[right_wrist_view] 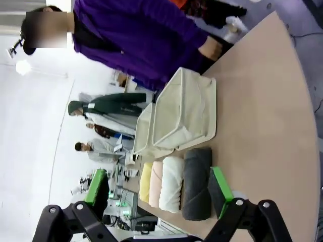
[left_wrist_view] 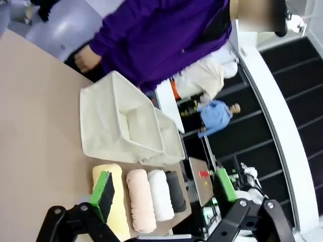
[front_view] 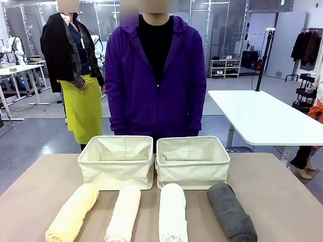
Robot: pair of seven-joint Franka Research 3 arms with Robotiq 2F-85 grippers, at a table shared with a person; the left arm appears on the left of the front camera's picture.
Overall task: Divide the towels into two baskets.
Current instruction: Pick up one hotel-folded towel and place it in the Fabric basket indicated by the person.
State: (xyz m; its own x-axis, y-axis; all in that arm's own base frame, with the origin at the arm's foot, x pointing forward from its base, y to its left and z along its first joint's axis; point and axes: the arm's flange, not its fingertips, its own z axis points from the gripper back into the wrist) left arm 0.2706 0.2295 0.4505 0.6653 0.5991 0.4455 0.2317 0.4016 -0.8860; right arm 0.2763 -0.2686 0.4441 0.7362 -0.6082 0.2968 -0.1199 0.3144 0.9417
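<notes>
Four rolled towels lie in a row at the table's near edge: pale yellow [front_view: 74, 213], cream [front_view: 123, 214], white [front_view: 172, 213] and dark grey [front_view: 230, 212]. Behind them stand two cream fabric baskets, the left basket [front_view: 116, 162] and the right basket [front_view: 192, 161], side by side with nothing inside. My left gripper [left_wrist_view: 164, 190] hangs open above the table, with the yellow towel [left_wrist_view: 117, 201] by its near finger. High over the table, my right gripper [right_wrist_view: 159, 190] is open too, its green pad next to the grey towel [right_wrist_view: 196, 182]. Both hold nothing.
A person in a purple hoodie [front_view: 155, 75] stands at the far side, right behind the baskets, hands down. Another person [front_view: 75, 70] stands farther back left. A white table [front_view: 265, 118] is off to the right. Bare tabletop flanks the baskets.
</notes>
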